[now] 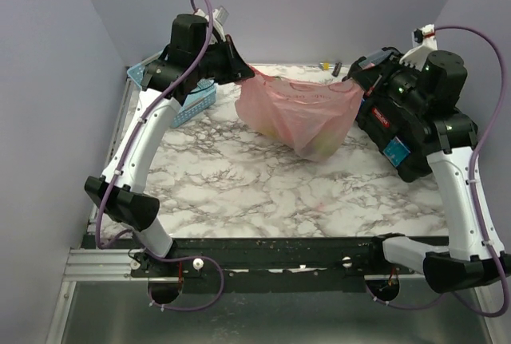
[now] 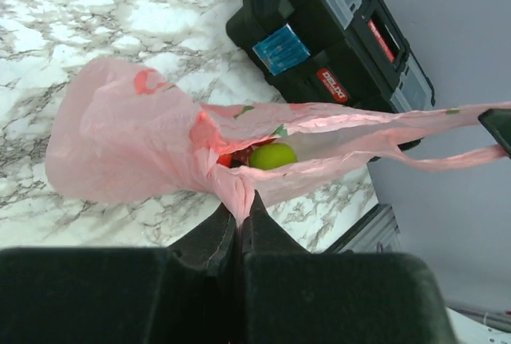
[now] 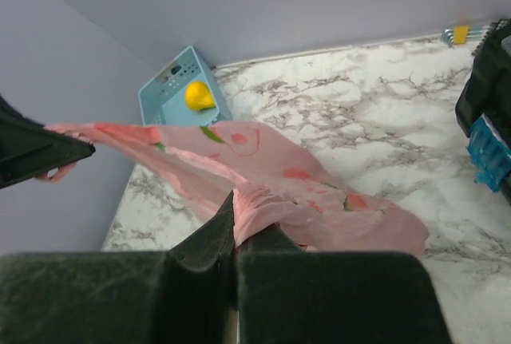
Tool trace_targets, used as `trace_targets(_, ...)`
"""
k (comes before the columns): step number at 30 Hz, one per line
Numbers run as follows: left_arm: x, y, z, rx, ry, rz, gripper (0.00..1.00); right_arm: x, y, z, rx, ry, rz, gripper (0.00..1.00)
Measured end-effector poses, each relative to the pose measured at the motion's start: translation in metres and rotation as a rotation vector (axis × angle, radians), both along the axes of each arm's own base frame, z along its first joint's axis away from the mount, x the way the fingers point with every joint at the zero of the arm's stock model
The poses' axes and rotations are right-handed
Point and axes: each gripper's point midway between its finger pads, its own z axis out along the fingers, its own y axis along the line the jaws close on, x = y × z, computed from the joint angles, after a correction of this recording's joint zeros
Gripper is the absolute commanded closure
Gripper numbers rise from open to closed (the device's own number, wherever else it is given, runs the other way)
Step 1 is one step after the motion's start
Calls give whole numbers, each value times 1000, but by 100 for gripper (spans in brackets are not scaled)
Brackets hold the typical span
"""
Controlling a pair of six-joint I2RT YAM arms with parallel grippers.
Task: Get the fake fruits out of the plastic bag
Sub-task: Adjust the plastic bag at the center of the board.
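1. Pink crinkly plastic: the bag (image 1: pixel 297 111) hangs stretched between my two grippers over the far half of the marble table (image 1: pixel 263 192).
2. My left gripper (image 2: pixel 239 218) is closed, its fingers pinched together on a bunched fold of the bag's rim.
3. My right gripper (image 3: pixel 234 223) is closed in the same way, clamping a gathered fold of the opposite rim.
4. From above, the rim runs as a taut line from one gripper to the other, and the body of the bag sags below it in a pouch. I cannot tell whether the bottom of the pouch rests on the table.
5. My left wrist camera looks into the open mouth. A green apple (image 2: pixel 273 156) lies inside, just past the rim, and a red fruit (image 2: pixel 224 160) sits touching it on the side nearer my fingers, mostly hidden by the plastic.
6. From above, a pale yellow-green shape shows through the lower right part of the pouch; I cannot tell which fruit it is.
7. One loop handle trails off past the far end of the mouth in the left wrist view.
8. A light blue slotted basket (image 3: pixel 165 95) stands at the far left corner of the table, beside my left arm, with a yellow fruit (image 3: pixel 199 96) lying in it.
9. A black toolbox (image 2: pixel 323 45) lies on the right side of the table, near my right arm.
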Motion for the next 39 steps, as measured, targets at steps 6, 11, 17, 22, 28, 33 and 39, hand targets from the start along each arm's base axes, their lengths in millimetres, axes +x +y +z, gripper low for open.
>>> trace_targets(6, -4, -3, -32, 35, 45, -92, 100, -53, 23, -23, 32, 25, 192, 99)
trace_targets(11, -25, 10, -109, 127, 173, -101, 82, -117, 58, -104, 171, 229, 477, 99)
trace_targets(17, -61, 50, -149, 245, 190, 2, 50, -178, 74, -107, 199, 231, 679, 89)
trace_targets(22, -97, 71, -105, 199, 12, 43, 11, -191, 75, -115, 194, 240, 717, 77)
trace_targets(28, -154, 63, -70, 57, -138, -81, 1, -173, 67, -142, 142, 320, 607, 51)
trace_targets(33, -211, 21, -72, -32, -136, -305, 1, -163, 57, -150, 91, 315, 514, 40)
trace_targets(39, -255, -43, -62, -70, -175, -520, 2, -153, 42, -158, 40, 334, 393, 12)
